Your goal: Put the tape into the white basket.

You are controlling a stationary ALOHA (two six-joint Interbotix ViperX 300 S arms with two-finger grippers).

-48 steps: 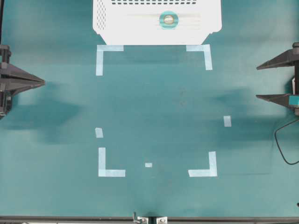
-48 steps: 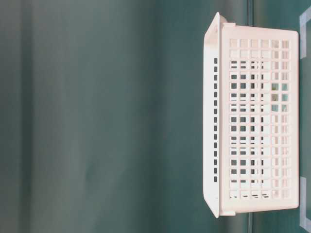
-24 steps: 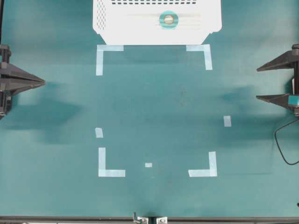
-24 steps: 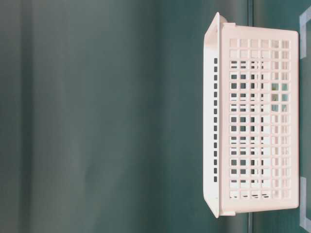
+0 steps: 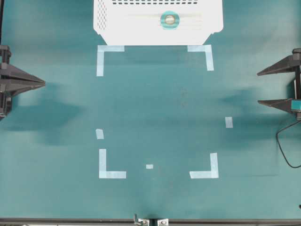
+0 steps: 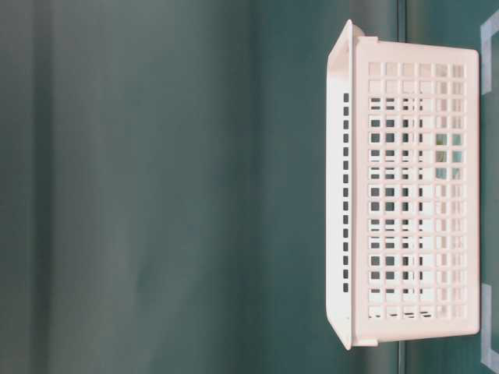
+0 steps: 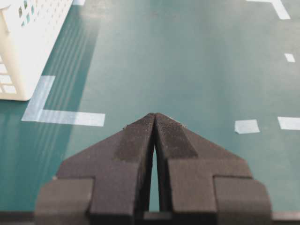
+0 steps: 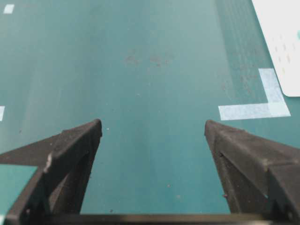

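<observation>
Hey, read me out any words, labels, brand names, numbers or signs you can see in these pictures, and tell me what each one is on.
There are none to read.
The white basket shows only rows of holes, no label or brand.
The tape lying inside it shows no print.
The pale-blue tape strips on the table are blank markers.
The left gripper and the right gripper carry no markings in view.

The overhead view is looking straight down, the left gripper (image 5: 42, 83) and right gripper (image 5: 259, 87) entering from opposite edges. The table-level view is sitting close beside the white basket (image 6: 413, 191), rotated sideways. Each wrist view is looking out past its own fingertips; both are sharing the basket's corner.
</observation>
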